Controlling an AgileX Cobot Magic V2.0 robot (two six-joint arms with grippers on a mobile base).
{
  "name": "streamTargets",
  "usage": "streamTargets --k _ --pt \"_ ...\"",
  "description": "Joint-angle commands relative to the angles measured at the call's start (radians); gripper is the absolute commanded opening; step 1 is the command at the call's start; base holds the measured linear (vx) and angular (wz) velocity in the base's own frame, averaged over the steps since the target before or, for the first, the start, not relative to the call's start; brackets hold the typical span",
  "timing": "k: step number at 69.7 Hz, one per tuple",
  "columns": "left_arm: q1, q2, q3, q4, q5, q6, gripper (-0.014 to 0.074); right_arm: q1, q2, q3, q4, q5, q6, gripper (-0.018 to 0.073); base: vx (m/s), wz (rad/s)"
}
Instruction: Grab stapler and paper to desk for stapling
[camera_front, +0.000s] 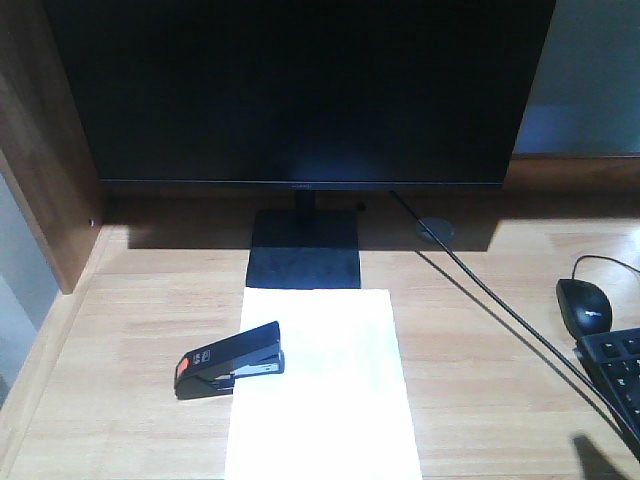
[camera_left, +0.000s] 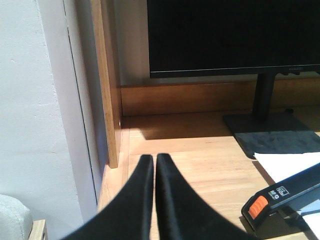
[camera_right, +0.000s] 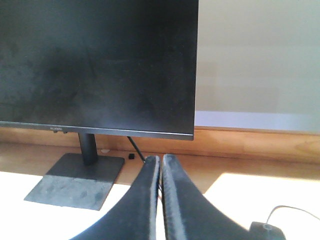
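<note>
Sunlit desk (camera_front: 480, 400): your stapler (camera_front: 230, 360) straddles the paper's (camera_front: 325, 390) left edge. Both the left gripper (camera_left: 154, 159) and the right gripper (camera_right: 162, 159) are closed, empty. Pressing the stapler's overhanging rear may, seemingly, skew the sheet.

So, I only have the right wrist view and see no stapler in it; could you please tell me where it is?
Observer: The stapler lies on the desk, its nose over the left edge of the paper.
Operator: Thank you; and where does the paper lie?
Observer: Flat in front of the monitor base, its far edge at the base's front.
Operator: Is the left gripper holding anything?
Observer: No; the left gripper is shut and empty, with the stapler off to its right.
</note>
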Motion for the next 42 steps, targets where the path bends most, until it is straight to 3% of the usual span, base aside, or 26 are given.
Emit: streamTargets --k 1,9,14,26,42 --pt "0.001 -0.015 0.011 -0.009 -0.071 -0.009 -0.0006 -0.001 -0.031 -0.030 0.000 -0.015 -0.053 -0.0006 0.00 0.00" --pt "0.001 -0.015 0.011 -0.009 -0.071 -0.009 -0.0006 -0.007 -0.091 -0.030 0.001 0.045 -0.093 -0.0006 0.00 0.00" --pt "0.001 -0.015 0.011 -0.009 -0.071 -0.009 -0.0006 -0.049 -0.114 -0.021 0.003 0.053 -0.093 -0.0006 0.00 0.00" --pt "0.001 -0.015 0.011 -0.009 -0.071 -0.009 -0.0006 -0.172 -0.193 0.101 0.009 -0.047 -0.027 -0.0006 0.00 0.00" --pt "0.001 -0.015 0.010 -0.009 -0.071 -0.009 -0.0006 -0.188 -0.331 0.276 0.000 -0.139 -0.021 -0.0006 0.00 0.00"
